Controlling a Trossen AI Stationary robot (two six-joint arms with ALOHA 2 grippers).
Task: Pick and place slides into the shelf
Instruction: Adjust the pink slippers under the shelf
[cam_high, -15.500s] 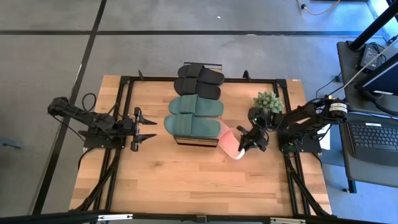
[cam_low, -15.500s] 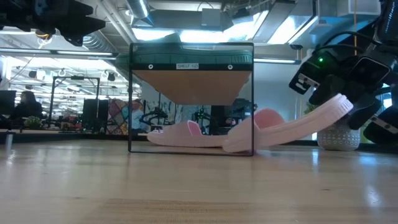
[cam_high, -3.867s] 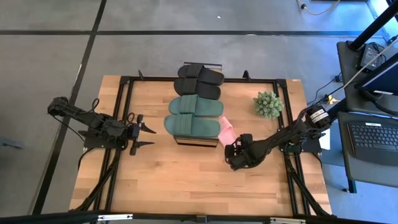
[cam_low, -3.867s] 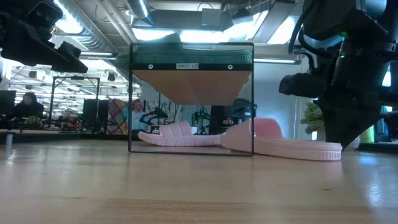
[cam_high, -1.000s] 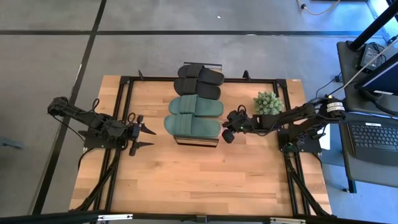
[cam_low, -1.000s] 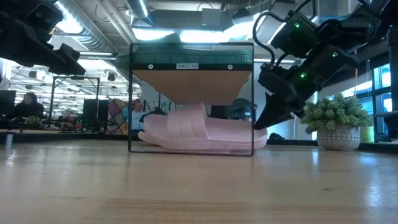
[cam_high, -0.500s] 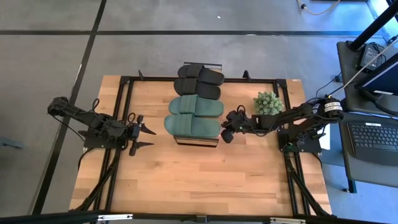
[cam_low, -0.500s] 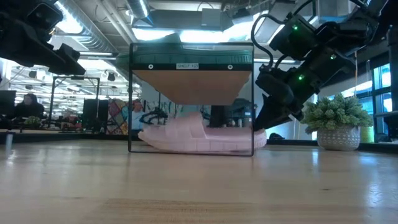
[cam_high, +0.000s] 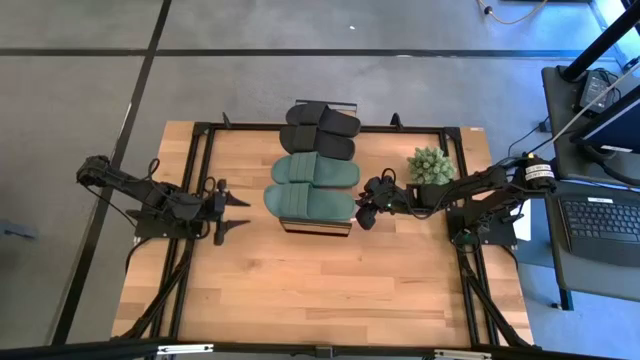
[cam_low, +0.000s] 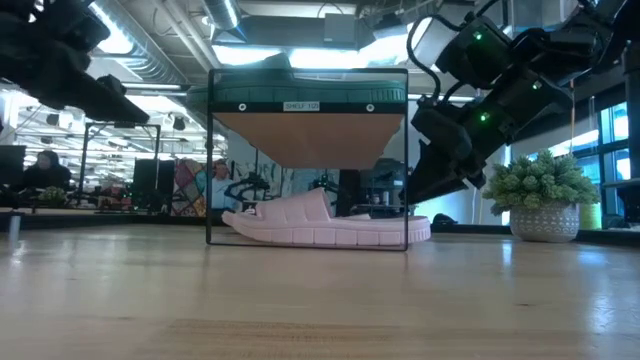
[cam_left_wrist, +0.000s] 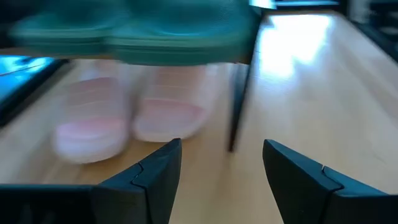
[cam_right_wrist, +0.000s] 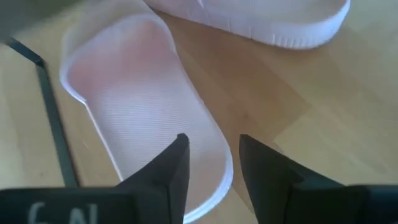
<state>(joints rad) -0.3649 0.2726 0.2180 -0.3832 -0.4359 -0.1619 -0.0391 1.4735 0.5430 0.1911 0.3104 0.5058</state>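
Looking down, only the green slides (cam_high: 310, 190) and black slides (cam_high: 320, 130) show on the shelf (cam_high: 318, 228). The low view shows pink slides (cam_low: 320, 226) under it, flat on the tabletop (cam_high: 300, 290). The right pincer (cam_right_wrist: 209, 165) sits at the shelf's right edge, partly spread just above a pink heel, holding nothing. The left pincer (cam_left_wrist: 217, 158) waits partly open left of the shelf, with bare wood between.

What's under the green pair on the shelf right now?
Under the green slides, both pink slides lie side by side on the bottom level of the shelf, seen in the low and left wrist views. From above, the green pair covers them completely.
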